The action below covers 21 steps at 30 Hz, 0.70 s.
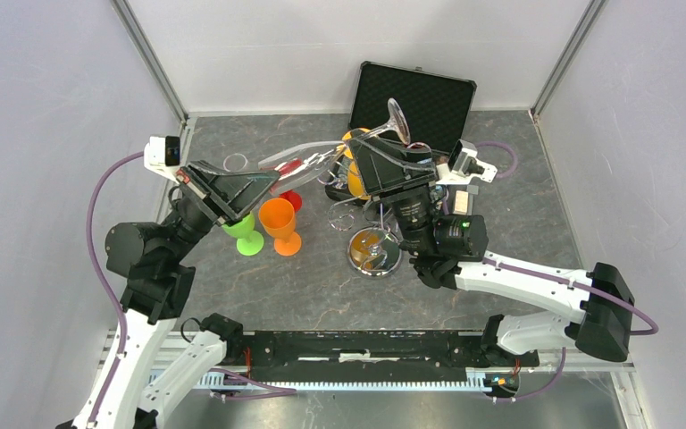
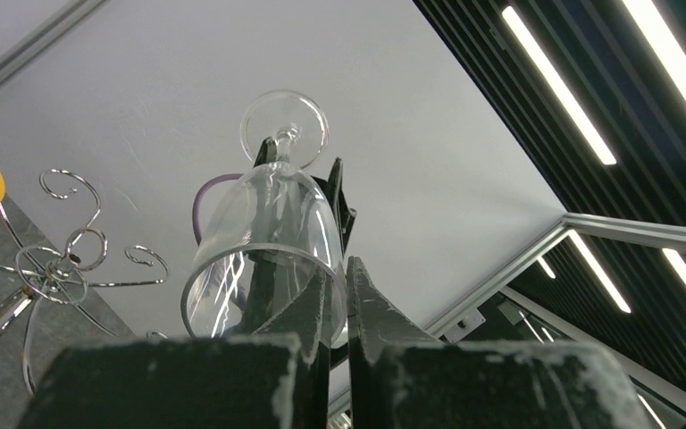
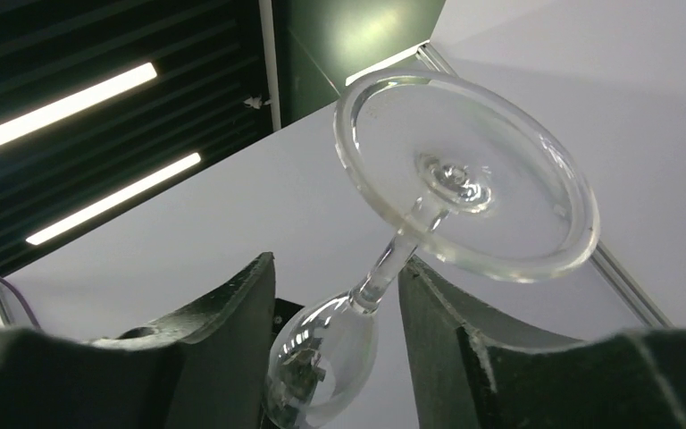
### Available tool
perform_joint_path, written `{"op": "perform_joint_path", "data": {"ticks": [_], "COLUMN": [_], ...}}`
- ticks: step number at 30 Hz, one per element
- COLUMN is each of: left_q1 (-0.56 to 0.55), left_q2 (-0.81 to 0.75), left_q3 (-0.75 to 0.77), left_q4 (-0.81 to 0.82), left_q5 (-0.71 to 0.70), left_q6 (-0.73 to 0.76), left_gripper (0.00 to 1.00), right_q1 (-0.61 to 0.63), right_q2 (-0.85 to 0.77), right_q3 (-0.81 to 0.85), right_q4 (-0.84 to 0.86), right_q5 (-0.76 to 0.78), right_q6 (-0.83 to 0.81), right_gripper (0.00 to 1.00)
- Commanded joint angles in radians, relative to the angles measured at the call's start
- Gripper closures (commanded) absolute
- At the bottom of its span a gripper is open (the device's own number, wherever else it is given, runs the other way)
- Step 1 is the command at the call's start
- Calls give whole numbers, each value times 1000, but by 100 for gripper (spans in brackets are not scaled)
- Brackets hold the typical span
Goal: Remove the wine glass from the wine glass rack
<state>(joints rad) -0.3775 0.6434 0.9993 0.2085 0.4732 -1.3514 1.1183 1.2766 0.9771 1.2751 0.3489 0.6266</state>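
The clear wine glass [image 1: 308, 154] hangs on its side in the air between my two grippers, off the wine glass rack [image 1: 373, 252]. My left gripper [image 2: 347, 277] is shut on the rim of the wine glass [image 2: 268, 232], one finger inside the bowl and one outside. My right gripper [image 3: 339, 286] stands open around the stem, its fingers on either side and not pressing it. The round foot of the wine glass [image 3: 464, 170] sits above those fingers. The rack's curled chrome arms [image 2: 62, 259] show at the lower left of the left wrist view.
An orange goblet [image 1: 280, 223], a green goblet [image 1: 246, 234] and a red one [image 1: 291, 198] stand left of the rack. A black foam-lined case [image 1: 415, 94] lies open at the back. A yellow-orange object [image 1: 353, 174] sits under my right gripper. White walls close in the table.
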Motion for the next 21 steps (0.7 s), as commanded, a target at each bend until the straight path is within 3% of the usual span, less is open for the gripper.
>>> {"op": "perform_joint_path", "data": {"ticks": [1, 9, 12, 15, 21], "left_q1": [-1, 0, -1, -1, -1], "left_q2": [3, 33, 37, 28, 4], "left_q3": [68, 172, 238, 322, 395], "left_q4": [20, -45, -181, -399, -738], "left_q5": [-88, -169, -240, -391, -850], "left_q6": [96, 189, 301, 462, 758], "left_gripper": [98, 98, 98, 98, 98], "right_q1": [3, 3, 3, 3, 3], "right_q2": [-39, -70, -89, -123, -210], "right_q3": [-22, -79, -94, -109, -140], "right_q4": [19, 29, 13, -44, -176], "right_q5": [-24, -10, -9, -9, -12], "right_q6": [-19, 1, -4, -19, -77], "right_gripper": [38, 25, 24, 23, 22]}}
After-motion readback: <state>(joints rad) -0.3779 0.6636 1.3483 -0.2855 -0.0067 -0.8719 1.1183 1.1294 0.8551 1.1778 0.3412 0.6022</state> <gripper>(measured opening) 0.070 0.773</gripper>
